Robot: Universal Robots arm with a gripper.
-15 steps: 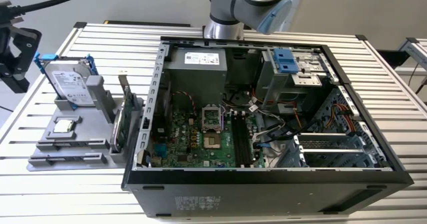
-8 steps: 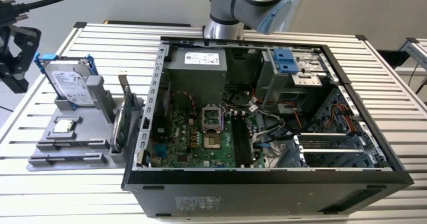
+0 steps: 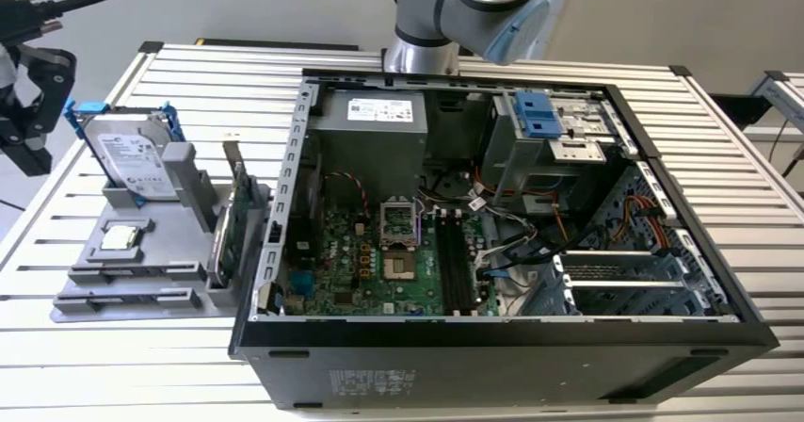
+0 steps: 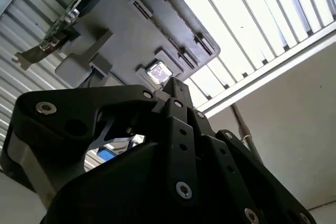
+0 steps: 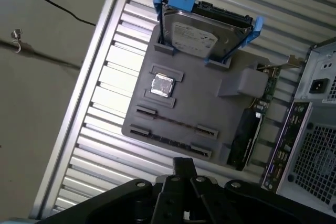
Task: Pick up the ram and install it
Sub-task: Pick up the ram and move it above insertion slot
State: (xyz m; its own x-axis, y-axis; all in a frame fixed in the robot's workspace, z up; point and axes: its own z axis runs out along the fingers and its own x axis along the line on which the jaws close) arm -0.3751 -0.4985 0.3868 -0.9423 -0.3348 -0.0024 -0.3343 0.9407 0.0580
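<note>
Gripper (image 5: 184, 163) is near the grey parts tray (image 5: 194, 103) and clear of it, with its fingers closed tip to tip and nothing between them. Tray contents:
- hard drive in blue frame (image 5: 197, 38)
- processor (image 5: 162, 85) in a square recess
- expansion card (image 5: 247, 135), upright at the edge beside the open computer case (image 3: 503, 339)

The case holds the motherboard (image 3: 364, 262). Position of the ram: cannot tell.

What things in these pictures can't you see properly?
Gray holder: in the second wrist view, the pincer covers part of it.
Pincer: the exterior view's left edge cuts it off.
Thin dark strip on the holder, first wrist view: too thin to tell if it is the ram.
Expansion card: edge-on in the exterior view, face hidden.
</note>
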